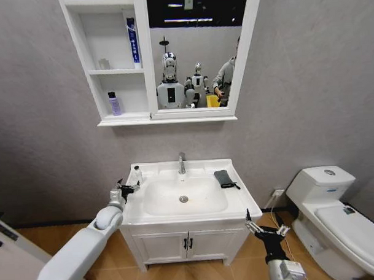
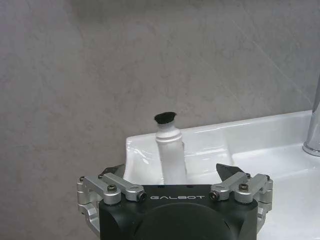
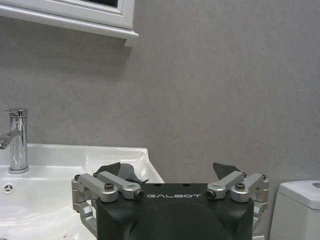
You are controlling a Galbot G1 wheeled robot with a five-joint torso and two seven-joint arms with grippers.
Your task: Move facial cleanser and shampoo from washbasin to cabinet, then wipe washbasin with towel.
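At the white ceramic washbasin's (image 1: 238, 196) back-left corner stood a slim white black-capped plastic bottle (image 2: 170, 152), probably light and slick. Left tool (image 2: 175, 176) gaped wide and empty before its mid-body, the likeliest hold; right tool (image 3: 170, 172) hung low, open and empty.

A grey mottled wall (image 1: 39, 120) fills everything ahead of me. Low down in front stands a white cupboard (image 1: 160, 246) with two doors, shut, and a pair of small dark handles (image 1: 187, 242) side by side where the doors meet. To my right is a white toilet (image 1: 337, 214), its lid down, with a round flush button (image 1: 329, 172) on top of the tank; it stands apart from the cupboard. On the wall between the two, near the floor, sits a socket (image 1: 278, 192), and a pale cable (image 1: 272, 204) hangs beside it. The floor (image 1: 204, 271) is warm brown wood.
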